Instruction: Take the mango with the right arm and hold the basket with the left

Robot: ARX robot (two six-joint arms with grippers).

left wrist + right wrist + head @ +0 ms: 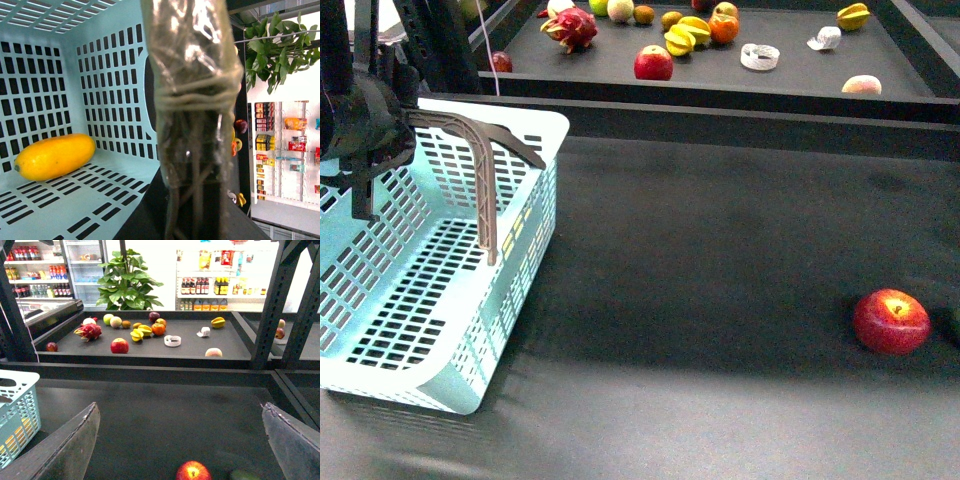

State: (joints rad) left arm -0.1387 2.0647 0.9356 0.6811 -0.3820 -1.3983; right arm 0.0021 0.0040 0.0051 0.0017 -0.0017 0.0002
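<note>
The light turquoise basket (525,270) stands at the left of the dark table with its grey-brown handles (485,190) up. My left gripper (360,130) is shut on the basket at its far left rim. In the left wrist view a tape-wrapped finger (192,75) fills the middle, in front of the basket's slotted wall (110,85). The plain yellow mango (55,156) lies on the basket's floor; it is hidden in the front view. My right gripper (182,440) is open and empty, back on the near side of the table, with a red apple (192,471) ahead of it. The basket's corner (17,410) shows to its left.
The red apple (891,321) lies at the right of the table with a green thing (955,322) beside it at the frame edge. A raised black tray (720,100) behind holds a dragon fruit (570,27), another apple (653,63), star fruits (685,37) and other fruit.
</note>
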